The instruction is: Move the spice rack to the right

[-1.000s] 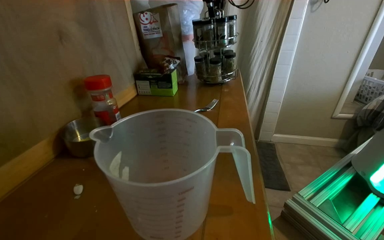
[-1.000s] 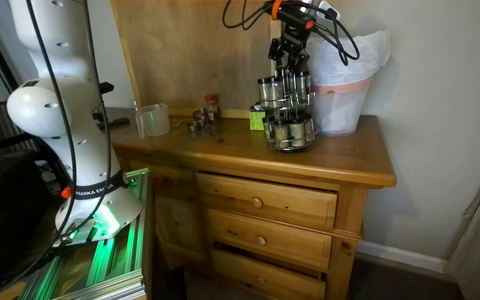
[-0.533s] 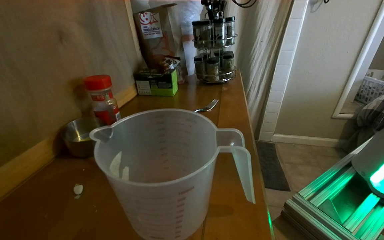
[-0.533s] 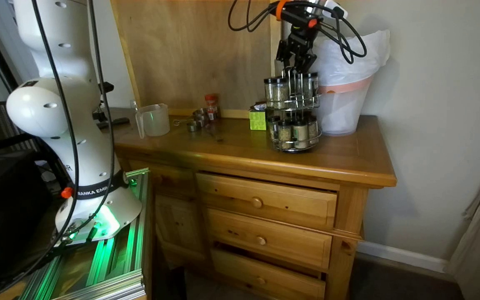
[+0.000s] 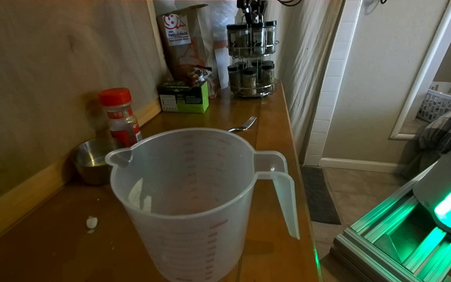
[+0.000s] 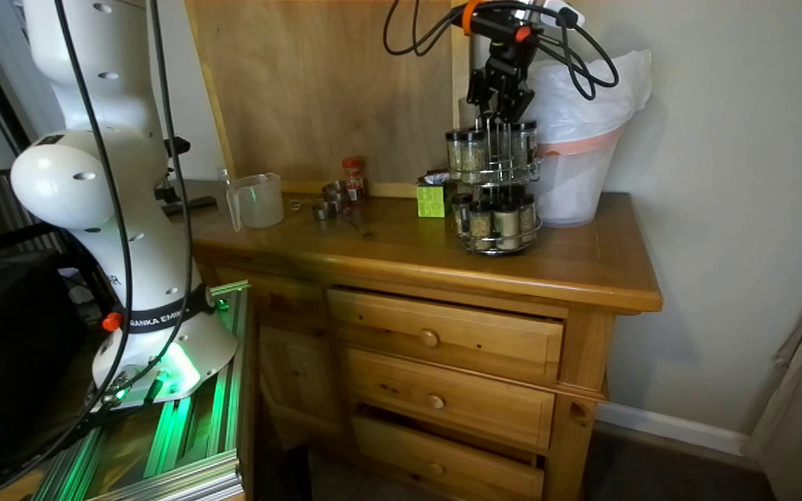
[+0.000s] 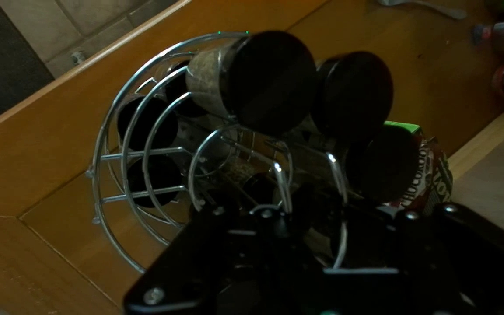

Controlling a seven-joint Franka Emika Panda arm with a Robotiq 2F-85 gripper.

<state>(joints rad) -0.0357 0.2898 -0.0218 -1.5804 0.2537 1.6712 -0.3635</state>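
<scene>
Dim wrist view, green glare from robot base point(image 6: 182, 365) in both exterior views

Wears glossy, rounded white casings point(image 6: 60, 198) and a black band point(image 6: 154, 321) lettered FRANKA, beyond the front edge of the counter point(image 6: 401, 243). Glows green at the base point(image 6: 209, 351). Carries black cables point(image 6: 127, 257). Ends in a black Robotiq gripper point(image 6: 497, 115) with silvery screws point(image 7: 153, 296).

Spice rack point(image 6: 497, 183) shiny metal wire; countertop point(image 6: 387, 245) glossy wood.
</scene>
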